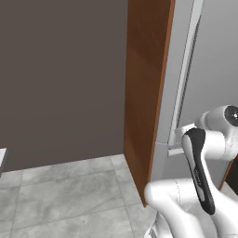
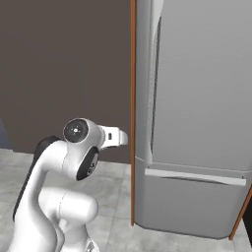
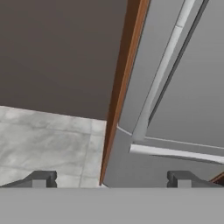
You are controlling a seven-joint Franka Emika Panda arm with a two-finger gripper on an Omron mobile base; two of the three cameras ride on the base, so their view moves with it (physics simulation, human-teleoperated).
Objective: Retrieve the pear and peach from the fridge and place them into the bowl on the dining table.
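Observation:
The tall light-grey fridge (image 2: 197, 98) stands shut right in front of me, also seen in the left base view (image 1: 211, 65) and the hand view (image 3: 192, 96). Its long vertical handle (image 2: 156, 74) runs down the door's left side, and the lower drawer (image 2: 187, 202) is closed under a pale bar handle (image 3: 175, 152). My gripper (image 3: 111, 179) is open and holds nothing, its fingertips (image 3: 43, 178) low and wide apart, aimed at the fridge's lower left corner. The pear and the peach are hidden, and the bowl and the dining table are out of view.
A tall orange-brown wooden panel (image 1: 144, 93) flanks the fridge's left side (image 2: 133, 98). Left of it are a dark grey-brown wall (image 1: 60, 69) and a grey tiled floor (image 1: 60, 195). A second wooden edge (image 2: 241, 216) shows at the fridge's lower right.

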